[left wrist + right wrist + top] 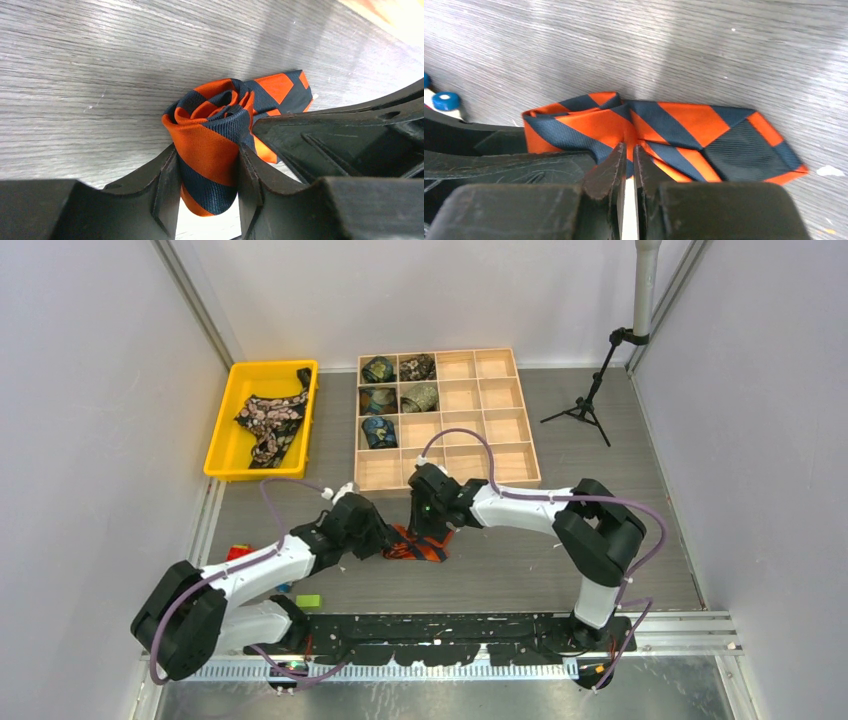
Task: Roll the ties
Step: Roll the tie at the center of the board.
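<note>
Orange-and-navy diagonal stripes mark the striped tie [420, 543], which lies on the grey wood-grain table [520, 560] just below the centre of the overhead view, between the two gripper heads. In the left wrist view one end of this striped tie [210, 145] is wound into a tight upright coil, and the rest trails flat toward the upper right of the frame.

The left gripper [375, 535] reaches in from the left. Its jaws stand partly apart, and its fingers [167, 185] press against both sides of the coil, so the left gripper [207, 195] has the roll clamped.

The right gripper [430, 515] comes in from the right. In its own wrist view the jaws are almost together, with only a thin slit between them. The tips of the right gripper [626, 167] pinch a fold of the striped tie [674, 127], whose pointed end lies flat toward the right of the frame.

At the upper left of the overhead view a yellow bin [225, 445] holds a black floral tie [270, 420]. Beside it, top centre, a wooden tray [500, 425] of square compartments carries five rolled ties [378, 368] in its two left columns. A black tripod [585, 405] stands at upper right, and a green block [308, 600] lies near the left arm.
</note>
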Available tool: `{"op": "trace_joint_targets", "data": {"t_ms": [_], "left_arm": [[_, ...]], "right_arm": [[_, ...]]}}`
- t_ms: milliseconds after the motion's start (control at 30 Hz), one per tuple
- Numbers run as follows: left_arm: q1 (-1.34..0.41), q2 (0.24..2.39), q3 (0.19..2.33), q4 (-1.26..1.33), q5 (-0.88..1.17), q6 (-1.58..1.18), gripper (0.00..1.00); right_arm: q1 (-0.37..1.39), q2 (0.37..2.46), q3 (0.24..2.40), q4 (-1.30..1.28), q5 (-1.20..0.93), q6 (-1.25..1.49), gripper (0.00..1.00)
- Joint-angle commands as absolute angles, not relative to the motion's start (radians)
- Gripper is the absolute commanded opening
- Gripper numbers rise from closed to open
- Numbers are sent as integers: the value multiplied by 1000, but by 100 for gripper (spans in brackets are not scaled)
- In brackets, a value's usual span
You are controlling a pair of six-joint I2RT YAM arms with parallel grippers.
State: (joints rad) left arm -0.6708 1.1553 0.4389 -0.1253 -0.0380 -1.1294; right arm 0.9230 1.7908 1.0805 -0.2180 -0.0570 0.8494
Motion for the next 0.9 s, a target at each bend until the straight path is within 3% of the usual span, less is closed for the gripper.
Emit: {"op": "trace_joint_targets", "data": {"t_ms": [0, 333, 867], "left_arm": [[-683, 1131, 508, -327, -103, -995, 28], [-685, 1115, 629, -572, -157, -807, 27], [-715, 1270, 797, -807, -263, -652, 27]], "right_arm": [[907, 1710, 1161, -407, 24, 757, 16], [906, 1656, 1084, -379, 17, 826, 16], [922, 1724, 1042, -301, -14, 888, 13]]}}
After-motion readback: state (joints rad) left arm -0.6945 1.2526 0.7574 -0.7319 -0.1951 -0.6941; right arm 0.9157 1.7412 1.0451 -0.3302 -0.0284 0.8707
